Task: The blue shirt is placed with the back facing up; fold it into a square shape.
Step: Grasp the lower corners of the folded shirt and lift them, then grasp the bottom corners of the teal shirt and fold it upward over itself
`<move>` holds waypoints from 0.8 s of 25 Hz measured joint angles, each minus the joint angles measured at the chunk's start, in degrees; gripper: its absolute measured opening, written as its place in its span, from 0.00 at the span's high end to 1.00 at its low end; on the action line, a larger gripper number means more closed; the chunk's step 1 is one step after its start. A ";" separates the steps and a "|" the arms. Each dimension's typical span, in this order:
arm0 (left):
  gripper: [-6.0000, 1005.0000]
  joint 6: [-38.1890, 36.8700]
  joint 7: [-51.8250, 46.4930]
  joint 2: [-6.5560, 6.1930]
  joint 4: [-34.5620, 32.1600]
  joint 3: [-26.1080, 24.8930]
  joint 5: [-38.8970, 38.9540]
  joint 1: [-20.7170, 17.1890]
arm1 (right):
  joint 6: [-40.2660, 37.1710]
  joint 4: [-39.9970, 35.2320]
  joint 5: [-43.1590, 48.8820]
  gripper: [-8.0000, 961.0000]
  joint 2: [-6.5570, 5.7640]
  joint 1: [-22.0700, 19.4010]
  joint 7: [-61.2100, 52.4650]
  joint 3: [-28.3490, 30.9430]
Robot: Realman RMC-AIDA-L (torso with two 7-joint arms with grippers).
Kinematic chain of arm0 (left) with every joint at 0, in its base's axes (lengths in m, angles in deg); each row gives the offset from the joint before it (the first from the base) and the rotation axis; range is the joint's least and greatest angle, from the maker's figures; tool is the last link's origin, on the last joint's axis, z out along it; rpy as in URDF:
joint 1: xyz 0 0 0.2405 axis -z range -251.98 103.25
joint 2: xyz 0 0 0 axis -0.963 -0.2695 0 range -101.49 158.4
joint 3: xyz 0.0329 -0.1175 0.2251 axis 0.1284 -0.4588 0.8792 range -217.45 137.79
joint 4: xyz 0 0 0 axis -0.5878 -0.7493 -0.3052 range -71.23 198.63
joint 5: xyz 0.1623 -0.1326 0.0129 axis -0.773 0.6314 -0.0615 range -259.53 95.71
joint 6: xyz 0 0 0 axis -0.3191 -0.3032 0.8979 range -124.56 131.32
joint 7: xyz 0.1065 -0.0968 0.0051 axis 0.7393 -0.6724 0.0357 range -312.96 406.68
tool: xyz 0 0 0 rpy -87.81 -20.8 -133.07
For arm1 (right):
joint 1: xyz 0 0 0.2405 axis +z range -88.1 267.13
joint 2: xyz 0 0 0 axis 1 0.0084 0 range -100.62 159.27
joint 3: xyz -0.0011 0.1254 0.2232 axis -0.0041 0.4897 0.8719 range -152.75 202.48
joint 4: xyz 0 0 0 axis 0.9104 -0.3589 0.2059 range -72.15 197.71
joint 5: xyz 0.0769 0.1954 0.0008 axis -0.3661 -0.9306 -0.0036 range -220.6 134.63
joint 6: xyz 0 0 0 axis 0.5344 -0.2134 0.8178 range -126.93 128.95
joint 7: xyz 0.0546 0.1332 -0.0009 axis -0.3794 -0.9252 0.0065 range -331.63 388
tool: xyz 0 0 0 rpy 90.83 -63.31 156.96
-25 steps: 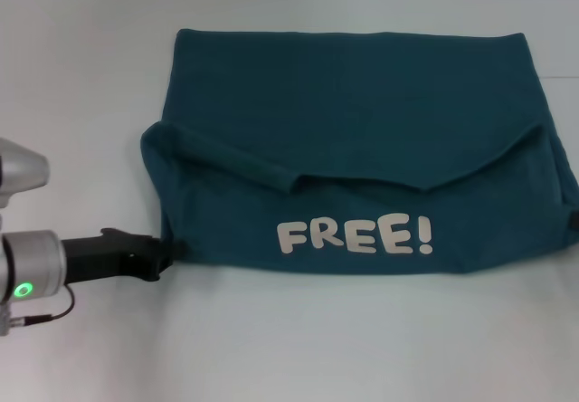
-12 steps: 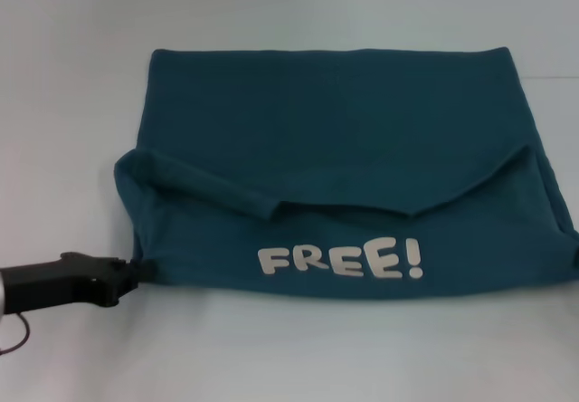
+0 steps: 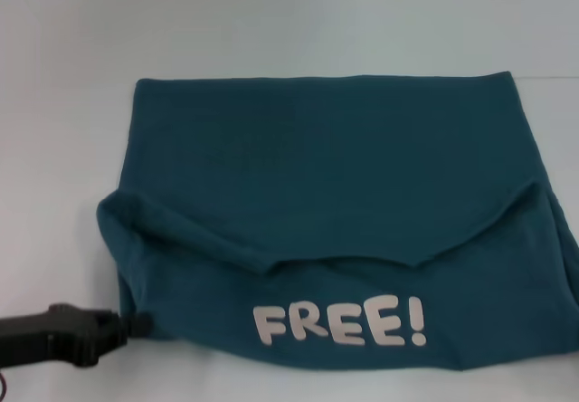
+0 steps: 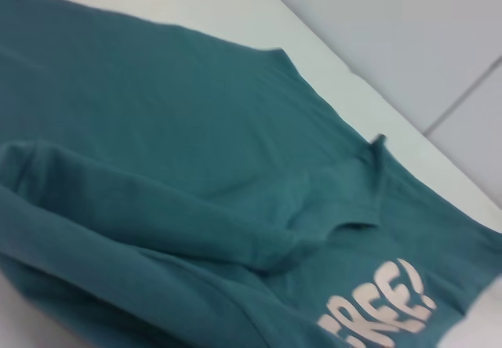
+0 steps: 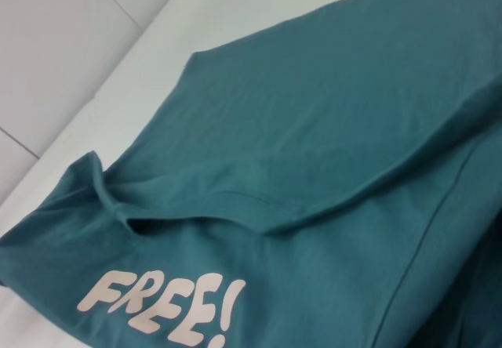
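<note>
Shirt half-folded, left hand at its near corner

Teal-blue shirt [image 3: 335,194] lies spread over the white tabletop [image 3: 271,22], its near part doubled back so that the cream "FREE!" lettering [image 3: 339,322] faces up along the near edge. Above the lettering the turned-over layer ends in a shallow V-shaped edge, and the plain side shows beyond it to the far hem. On the robot's left, a rolled fold of cloth runs diagonally from the shirt's left edge toward the middle.

The left hand [image 3: 136,325], black, reaches in low from the left edge of the head view, its tip touching the shirt's near-left corner. Its fingers pinch the cloth. The right hand does not show in the head view; its wrist camera looks closely across the shirt's lettering [image 5: 161,305] and folded edge.
</note>
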 joint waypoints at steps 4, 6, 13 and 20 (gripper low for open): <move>0.97 -3.96 0.38 0.23 -0.59 -0.16 -0.94 -1.40 | -1.67 -0.47 1.84 0.97 -0.13 -0.23 0.82 0.50; 0.97 -5.54 0.72 0.26 -0.64 -0.52 -1.34 -1.78 | -2.55 -0.98 2.40 0.97 -0.26 -0.34 1.08 0.71; 0.97 -10.50 1.67 0.28 -0.68 -1.43 -2.06 -3.19 | -5.79 -2.85 3.01 0.97 -0.69 -1.60 2.00 0.87; 0.98 -13.00 1.78 0.28 -0.73 -2.07 -3.51 -3.50 | -8.58 -3.88 5.83 0.96 -1.14 -1.84 1.64 1.42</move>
